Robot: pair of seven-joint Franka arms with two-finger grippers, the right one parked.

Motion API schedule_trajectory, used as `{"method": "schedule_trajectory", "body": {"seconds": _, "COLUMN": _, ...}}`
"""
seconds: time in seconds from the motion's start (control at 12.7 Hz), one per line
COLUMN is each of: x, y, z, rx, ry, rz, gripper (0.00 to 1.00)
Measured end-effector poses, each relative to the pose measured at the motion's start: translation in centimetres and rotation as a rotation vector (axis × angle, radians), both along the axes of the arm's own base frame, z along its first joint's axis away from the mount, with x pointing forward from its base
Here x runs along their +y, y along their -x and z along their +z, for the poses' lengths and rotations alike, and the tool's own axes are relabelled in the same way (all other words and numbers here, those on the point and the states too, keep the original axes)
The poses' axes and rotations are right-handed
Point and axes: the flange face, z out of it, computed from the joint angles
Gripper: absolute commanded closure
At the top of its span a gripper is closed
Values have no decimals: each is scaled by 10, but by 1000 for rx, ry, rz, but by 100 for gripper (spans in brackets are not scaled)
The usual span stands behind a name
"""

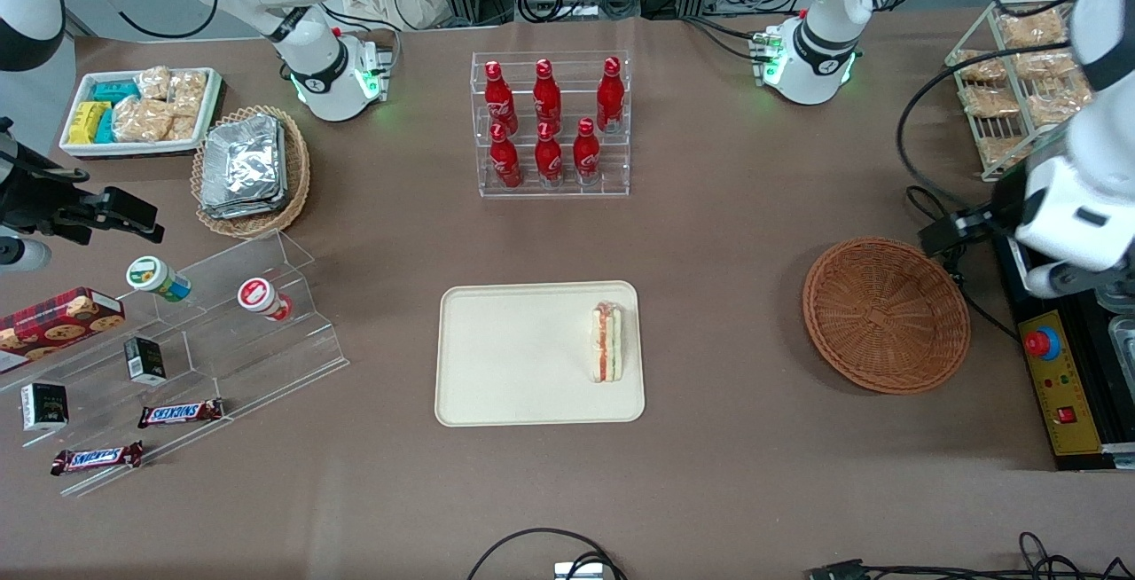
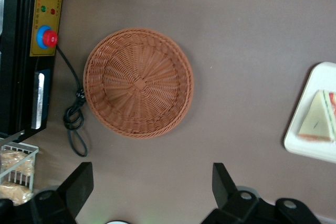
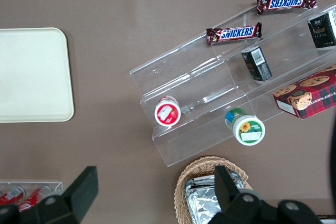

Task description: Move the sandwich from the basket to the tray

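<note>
Sandwich point(image 1: 606, 342) lies on the tray point(image 1: 514, 358), close to the rim nearest the basket point(image 1: 885, 314), which sits empty. Above the bench beside that basket, the left arm's claw point(image 2: 149, 182) hangs with its fingers spread wide, gripping nothing. Little can go wrong now; only a low sweep over the tray might knock the sandwich off.

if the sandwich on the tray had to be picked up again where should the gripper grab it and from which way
Probably from straight above, fingers closing across the two broad bread faces near the middle of the wedge. The sandwich stands on edge on the tray, filling stripes facing up, so those flat faces are the sides. The open gripper hangs over the table by the empty basket, holding nothing.
</note>
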Motion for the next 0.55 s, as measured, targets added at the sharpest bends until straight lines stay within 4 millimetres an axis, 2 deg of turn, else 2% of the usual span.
{"method": "schedule_trajectory", "body": {"seconds": 0.24, "x": 36, "y": 32, "z": 24, "rx": -12, "ry": 11, "rz": -110, "gripper": 0}}
{"method": "schedule_trajectory", "body": {"seconds": 0.39, "x": 50, "y": 48, "z": 34, "rx": -10, "ry": 15, "rz": -176, "gripper": 0}}
{"method": "schedule_trajectory", "body": {"seconds": 0.55, "x": 53, "y": 54, "z": 37, "rx": -11, "ry": 17, "rz": -209, "gripper": 0}}
